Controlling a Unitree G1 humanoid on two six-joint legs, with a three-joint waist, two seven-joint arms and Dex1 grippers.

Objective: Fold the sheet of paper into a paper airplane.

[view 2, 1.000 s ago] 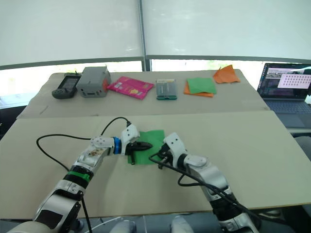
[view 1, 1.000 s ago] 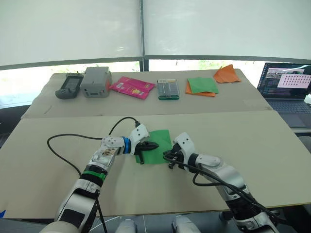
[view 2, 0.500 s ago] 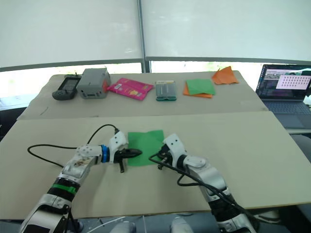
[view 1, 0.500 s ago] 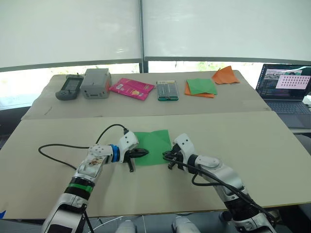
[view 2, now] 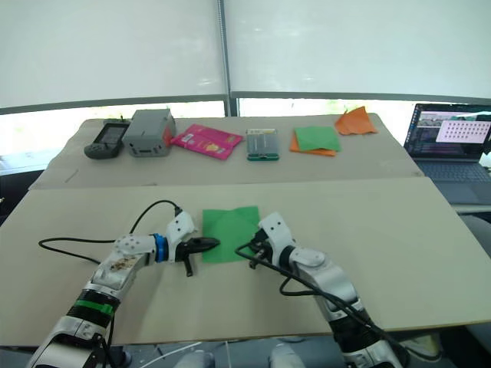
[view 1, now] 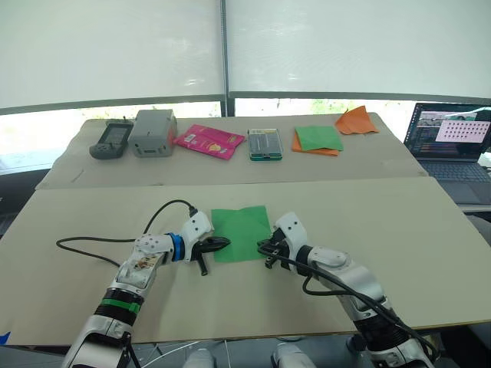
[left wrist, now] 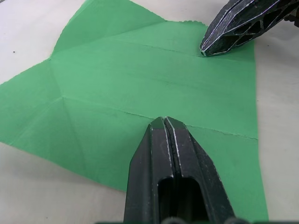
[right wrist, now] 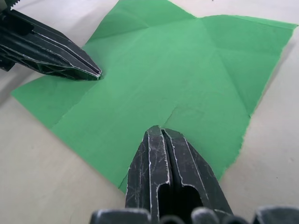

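Near the lower centre of your head view, the flat bright-green creased sheet of paper [view 1: 241, 233] lies unfolded between both grippers. At its left edge, your left gripper [view 1: 220, 243] rests its pressed-together black fingers on the paper. At its right edge, your right gripper [view 1: 263, 248] does the same, fingers also pressed together; neither clamps the sheet. In the wrist views each tip sits over the paper, pointing toward the other.

The paper lies on the beige cardboard-covered table [view 1: 430, 230]. From left to right across the upper frame you see a dark handheld device [view 1: 110, 140], a grey box [view 1: 151, 131], a pink packet [view 1: 209, 140], a green-and-orange paper stack [view 1: 317, 139], an orange pointed paper shape [view 1: 357, 120] and an open laptop [view 1: 453, 136]. No writing is legible.
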